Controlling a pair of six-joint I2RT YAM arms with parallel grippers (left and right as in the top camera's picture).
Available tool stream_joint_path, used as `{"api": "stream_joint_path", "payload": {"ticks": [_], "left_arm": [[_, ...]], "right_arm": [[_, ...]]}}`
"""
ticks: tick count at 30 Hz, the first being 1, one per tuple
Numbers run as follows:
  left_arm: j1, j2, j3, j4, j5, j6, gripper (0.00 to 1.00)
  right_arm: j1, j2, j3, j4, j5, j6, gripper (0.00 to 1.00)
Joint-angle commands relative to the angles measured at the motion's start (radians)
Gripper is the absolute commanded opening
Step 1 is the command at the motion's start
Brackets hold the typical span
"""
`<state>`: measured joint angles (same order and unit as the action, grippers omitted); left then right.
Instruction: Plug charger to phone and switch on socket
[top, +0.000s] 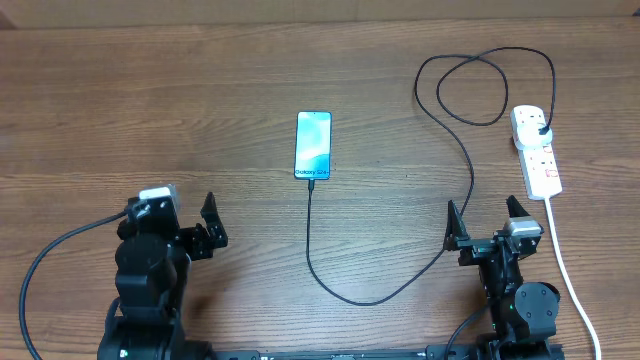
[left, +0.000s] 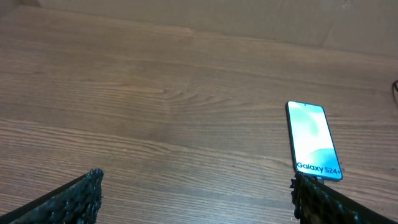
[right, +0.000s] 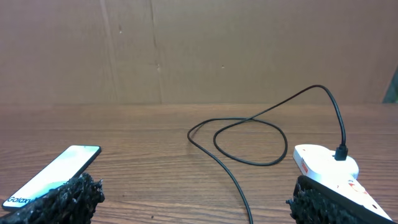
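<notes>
The phone (top: 313, 146) lies flat mid-table, blue screen lit with "Galaxy" text; it also shows in the left wrist view (left: 312, 139) and the right wrist view (right: 53, 173). The black charger cable (top: 375, 298) has its tip in the phone's near end, curves toward the front, then loops back to a black plug (top: 541, 129) seated in the white socket strip (top: 536, 150). The cable (right: 245, 134) and socket strip (right: 326, 165) show in the right wrist view. My left gripper (top: 211, 230) is open and empty at front left. My right gripper (top: 487, 222) is open and empty in front of the strip.
The strip's thick white cord (top: 573, 285) runs down the right side past my right arm. A cardboard wall (right: 199, 50) stands behind the wooden table (top: 150, 120).
</notes>
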<state>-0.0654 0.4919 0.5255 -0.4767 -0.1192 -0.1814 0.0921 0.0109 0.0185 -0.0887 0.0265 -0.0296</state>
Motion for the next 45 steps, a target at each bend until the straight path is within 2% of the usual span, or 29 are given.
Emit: {"api": "stream_joint_path", "payload": {"ticks": [1,11,22,34,40,45], "left_arm": [[0.002,-0.037,-0.029,0.011,0.012,-0.006,0.99],[0.002,-0.149,-0.142,0.130,0.008,-0.006,1.00],[0.041,-0.359,-0.332,0.282,0.008,-0.006,1.00],[0.047,-0.489,-0.521,0.535,0.005,-0.006,0.99],[0.046,-0.489,-0.521,0.522,-0.026,0.019,1.00],[0.045,-0.489,-0.521,0.410,-0.008,0.073,0.99]], "right_arm": [[-0.003,-0.008,-0.011,0.007,0.006,0.003,1.00],[-0.003,-0.008,-0.011,0.007,0.006,0.003,1.00],[-0.003,-0.008,-0.011,0.007,0.006,0.002,1.00],[-0.003,-0.008,-0.011,0.007,0.006,0.003,1.00],[-0.003,-0.008,-0.011,0.007,0.006,0.003,1.00],[-0.003,-0.008,-0.011,0.007,0.006,0.003,1.00]]}}
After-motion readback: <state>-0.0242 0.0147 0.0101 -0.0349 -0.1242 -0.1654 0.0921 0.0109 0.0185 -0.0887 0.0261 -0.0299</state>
